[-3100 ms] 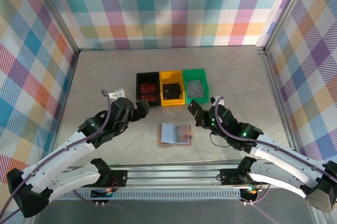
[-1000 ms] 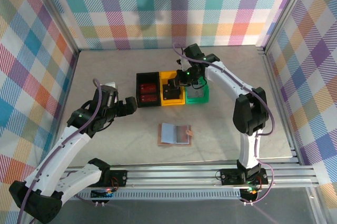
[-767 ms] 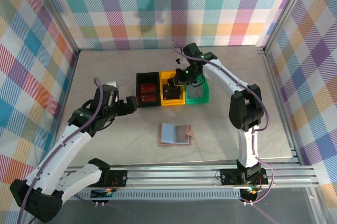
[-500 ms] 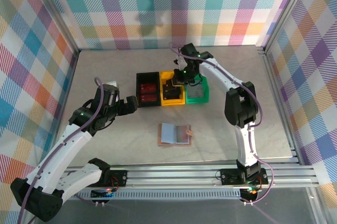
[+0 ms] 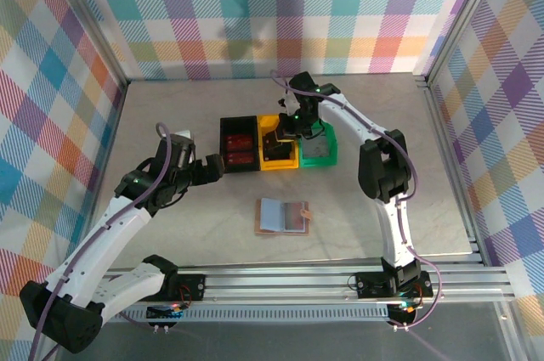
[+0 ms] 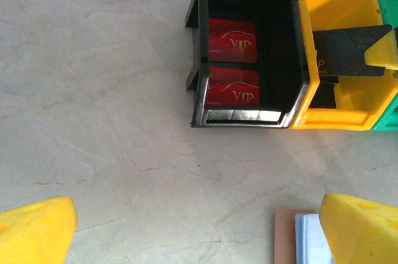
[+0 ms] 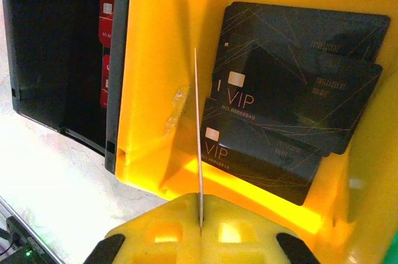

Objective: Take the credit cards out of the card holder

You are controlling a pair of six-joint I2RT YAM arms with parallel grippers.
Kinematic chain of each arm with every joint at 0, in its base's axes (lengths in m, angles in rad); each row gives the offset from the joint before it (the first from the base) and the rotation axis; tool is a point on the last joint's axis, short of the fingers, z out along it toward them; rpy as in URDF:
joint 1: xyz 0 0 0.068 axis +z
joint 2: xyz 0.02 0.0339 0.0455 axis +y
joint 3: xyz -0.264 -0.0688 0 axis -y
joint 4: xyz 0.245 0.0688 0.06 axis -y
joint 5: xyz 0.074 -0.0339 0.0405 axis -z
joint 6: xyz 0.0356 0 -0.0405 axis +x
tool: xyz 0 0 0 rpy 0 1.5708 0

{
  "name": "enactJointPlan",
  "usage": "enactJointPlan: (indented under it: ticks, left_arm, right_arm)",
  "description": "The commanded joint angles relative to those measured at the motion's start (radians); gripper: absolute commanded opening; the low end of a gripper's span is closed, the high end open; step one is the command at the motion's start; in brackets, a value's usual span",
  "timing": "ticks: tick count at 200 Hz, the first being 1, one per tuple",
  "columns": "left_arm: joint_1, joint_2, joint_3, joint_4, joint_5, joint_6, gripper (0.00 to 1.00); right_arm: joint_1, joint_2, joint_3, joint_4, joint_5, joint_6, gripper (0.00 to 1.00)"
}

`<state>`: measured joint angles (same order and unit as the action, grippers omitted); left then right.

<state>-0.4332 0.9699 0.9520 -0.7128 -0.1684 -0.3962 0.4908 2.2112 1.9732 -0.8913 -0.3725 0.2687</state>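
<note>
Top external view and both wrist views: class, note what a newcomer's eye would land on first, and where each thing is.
Three bins in a row at mid-table catch the eye: black bin, yellow bin, green bin. Over the yellow bin the right fingers pinch a dark card edge-on, above black VIP cards lying inside. Nearer the arms, the tan card holder lies open on the table.

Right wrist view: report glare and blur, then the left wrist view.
Right wrist view: table blown out white lower left, yellow bin floor glowing, black cards sharp. Left wrist view: red cards sharp, black bin rim glints, fingertips soft.
</note>
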Motion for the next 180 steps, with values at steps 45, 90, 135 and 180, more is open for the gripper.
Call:
enactJointPlan:
  ticks: [45, 90, 135, 180]
  left_arm:
    - [0.025, 0.010, -0.007, 0.016, 0.023, 0.019, 1.00]
    - [0.027, 0.008, -0.006, 0.016, 0.027, 0.021, 1.00]
    - [0.027, 0.004, -0.007, 0.015, 0.031, 0.021, 1.00]
    - [0.027, 0.003, -0.007, 0.016, 0.036, 0.021, 1.00]
  right_arm:
    - [-0.002, 0.044, -0.007, 0.008, -0.040, 0.017, 0.00]
    - [0.007, 0.055, -0.007, 0.012, -0.017, 0.033, 0.00]
    - [0.014, 0.063, -0.001, 0.011, -0.014, 0.042, 0.00]
    - [0.024, 0.085, 0.027, -0.006, -0.019, 0.043, 0.00]
